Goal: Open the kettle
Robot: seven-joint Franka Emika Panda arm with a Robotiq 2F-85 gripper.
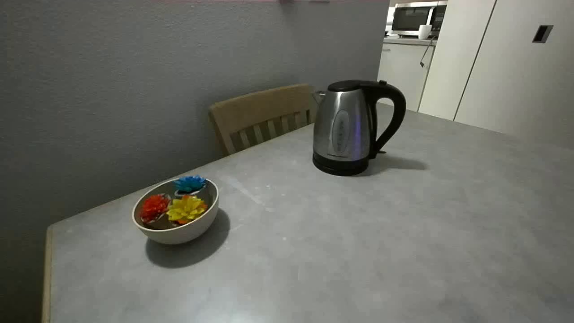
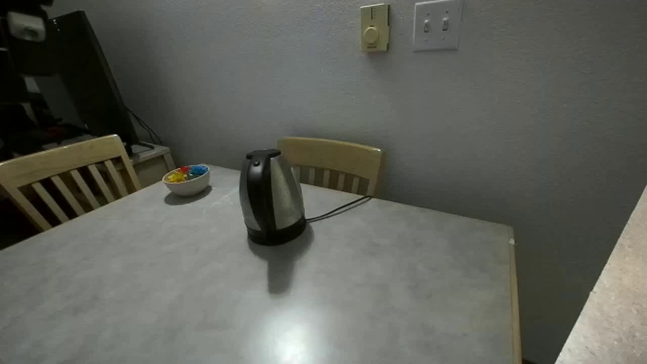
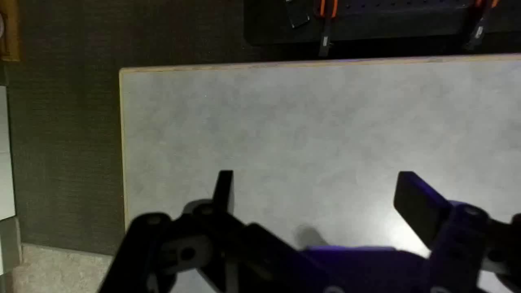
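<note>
Kettle (image 1: 343, 125) is standing, lid (image 1: 344, 85) closed, toward the bench's (image 1: 358, 246) wall-side edge. Hand (image 3: 314, 187) is hovering spread, gripping nothing. Wrist view isn't showing the kettle; a misaimed press could be tipping it (cord (image 2: 338, 208) is running to that edge).

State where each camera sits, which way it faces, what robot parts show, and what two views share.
Exterior view: above the table, facing kettle, microwave beyond; no clear robot part.
Exterior view: above table, behind the kettle's handle, facing switch plate; no clear robot part.
Wrist view: over the table, looking down; claw, open, at bottom.
Both exterior views share kettle and bowl.
</note>
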